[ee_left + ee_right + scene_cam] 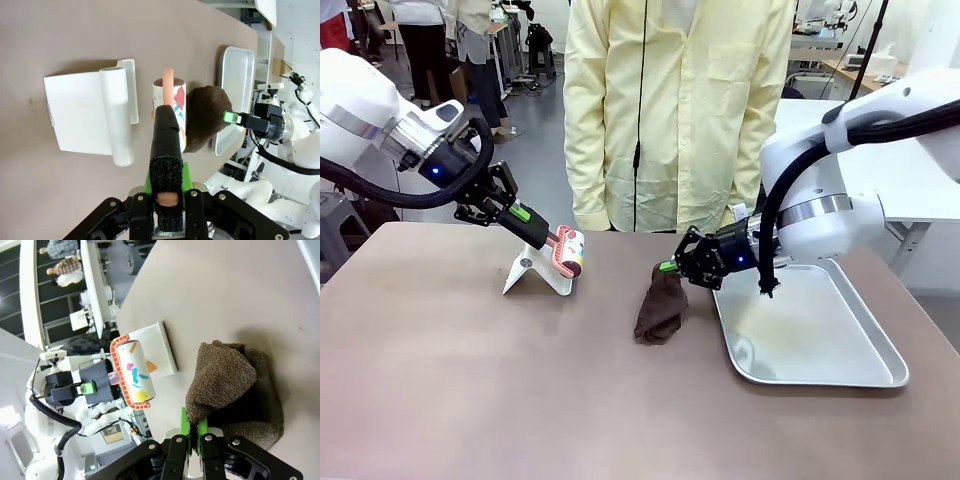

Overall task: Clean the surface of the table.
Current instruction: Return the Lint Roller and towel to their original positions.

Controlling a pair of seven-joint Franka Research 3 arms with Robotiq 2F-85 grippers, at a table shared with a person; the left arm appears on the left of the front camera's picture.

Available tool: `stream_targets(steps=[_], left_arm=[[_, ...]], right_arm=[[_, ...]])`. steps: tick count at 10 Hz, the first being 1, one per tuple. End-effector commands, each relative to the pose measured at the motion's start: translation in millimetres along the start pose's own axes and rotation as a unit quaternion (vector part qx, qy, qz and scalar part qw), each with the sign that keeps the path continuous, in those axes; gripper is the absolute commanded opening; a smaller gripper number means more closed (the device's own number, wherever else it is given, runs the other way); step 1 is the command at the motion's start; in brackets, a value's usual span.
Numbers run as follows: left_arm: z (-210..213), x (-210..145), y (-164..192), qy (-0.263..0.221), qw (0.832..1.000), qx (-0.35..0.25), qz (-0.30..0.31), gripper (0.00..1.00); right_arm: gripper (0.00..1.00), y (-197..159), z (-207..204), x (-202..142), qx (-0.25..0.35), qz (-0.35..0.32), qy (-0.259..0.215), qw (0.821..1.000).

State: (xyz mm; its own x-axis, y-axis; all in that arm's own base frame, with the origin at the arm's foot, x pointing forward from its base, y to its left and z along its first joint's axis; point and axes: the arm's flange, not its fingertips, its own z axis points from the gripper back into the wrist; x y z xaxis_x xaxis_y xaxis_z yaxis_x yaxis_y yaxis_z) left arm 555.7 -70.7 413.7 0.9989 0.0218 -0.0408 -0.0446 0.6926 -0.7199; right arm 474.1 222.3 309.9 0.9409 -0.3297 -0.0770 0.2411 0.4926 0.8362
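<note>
While I hold both tools over the wide matte taupe-brown desk (470,390), the risks come first. The shallow rectangular silver metal tray (880,345) lies close beside my right arm, so a wide sweep could knock it along the desk. The bent white plastic stand (535,272) sits just under the roller, and a low pass could tip it. My right claw (672,266) is clamped shut on a top fold of the crumpled dark brown terry cloth (660,308), whose lower end droops to the desktop; a thin pinch could slip. My left claw (538,230) is closed tight on the pink handle of the paper-wrapped lint roller (570,252), hanging above the stand. The desk spreads beneath both claws.
</note>
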Motion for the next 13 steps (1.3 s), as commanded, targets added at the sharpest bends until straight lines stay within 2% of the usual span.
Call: stream_targets(steps=[1,3,8,13], left_arm=[[-2,14,-4,0.014,1.000,0.016,0.019,0.22],[-7,24,4,-0.008,0.998,0.050,0.028,0.22],[-17,31,15,0.004,0.997,0.061,0.036,0.22],[-19,27,13,0.002,0.997,0.077,0.023,0.22]], right_arm=[[0.06,3,-2,1,0.005,-0.013,0.015,1.000],[0.06,2,-2,-1,0.004,-0.012,0.012,1.000],[0.06,0,-1,-1,0.012,-0.016,0.018,1.000],[0.06,-4,0,1,0.023,-0.021,0.051,0.998]])
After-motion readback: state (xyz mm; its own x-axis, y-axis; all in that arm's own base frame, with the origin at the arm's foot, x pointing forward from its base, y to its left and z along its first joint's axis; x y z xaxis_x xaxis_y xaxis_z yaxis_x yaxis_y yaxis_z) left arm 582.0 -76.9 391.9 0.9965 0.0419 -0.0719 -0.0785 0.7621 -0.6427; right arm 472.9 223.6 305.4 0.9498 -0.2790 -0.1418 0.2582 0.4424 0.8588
